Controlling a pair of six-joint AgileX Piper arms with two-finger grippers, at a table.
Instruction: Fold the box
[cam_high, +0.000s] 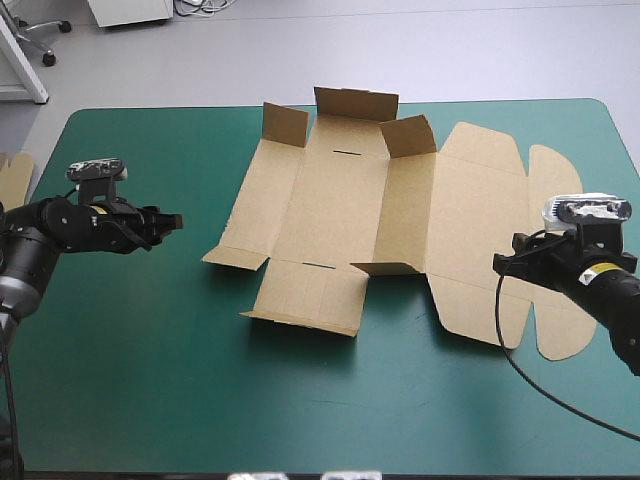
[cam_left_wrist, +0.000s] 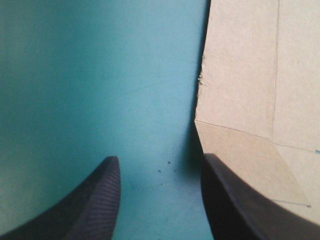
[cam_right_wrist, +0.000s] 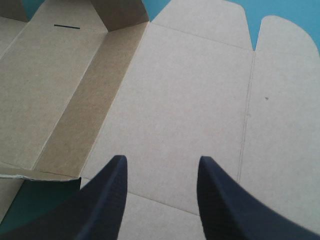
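Brown box (cam_high: 340, 215) lies unfolded mid-way across the table (cam_high: 150, 380), nearer the far edge. Far flaps partly raised, lid panel flat toward the right edge. Left gripper (cam_high: 170, 222) released, beside the box's left side. Right gripper (cam_high: 503, 263) released, over the lid panel. Spare board (cam_high: 12, 178) at the left edge.

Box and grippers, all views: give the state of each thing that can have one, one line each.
Box: unfolded, mostly flat; far flaps raised, nothing tucked.
Left gripper: open, empty, at the box's left edge.
Right gripper: open, empty, over the box's right panels.
Spare board: lying apart from the box, untouched.
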